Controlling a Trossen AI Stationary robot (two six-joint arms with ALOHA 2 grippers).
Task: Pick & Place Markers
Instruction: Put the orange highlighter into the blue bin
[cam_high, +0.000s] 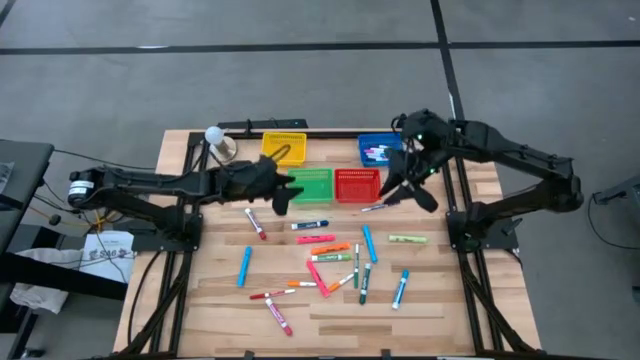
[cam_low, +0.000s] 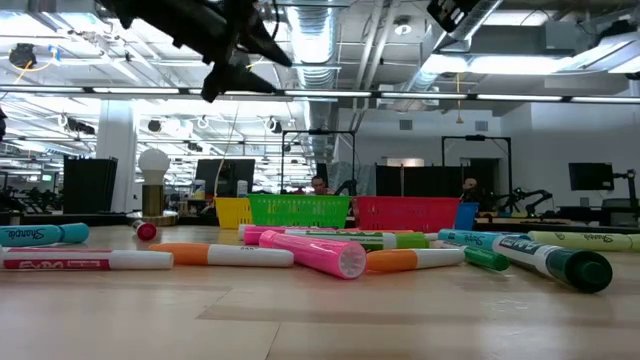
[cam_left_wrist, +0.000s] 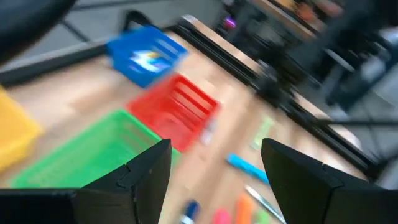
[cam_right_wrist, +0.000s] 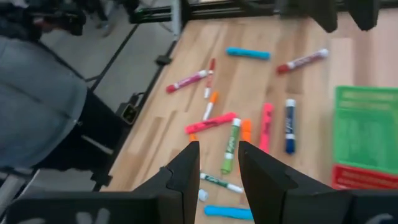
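Observation:
Several capped markers (cam_high: 330, 258) lie scattered flat on the wooden table, in pink, red, orange, blue, green and white. They show close up in the low view, a green-capped marker (cam_low: 315, 252) foremost. My left gripper (cam_high: 285, 192) hovers open high above the left edge of the green basket (cam_high: 310, 185); its wrist view shows nothing between the fingers. My right gripper (cam_high: 402, 190) hangs beside the red basket (cam_high: 357, 185), above a pale marker (cam_high: 375, 208). Its fingers stand a narrow gap apart (cam_right_wrist: 217, 165) with nothing in it.
Four mesh baskets stand in a group at the far side: yellow (cam_high: 283, 148), blue (cam_high: 380, 150) with a few markers inside, green and red. A white bulb-shaped object (cam_high: 215, 137) stands at the far left corner. The near strip of the table (cam_high: 330, 335) is bare wood.

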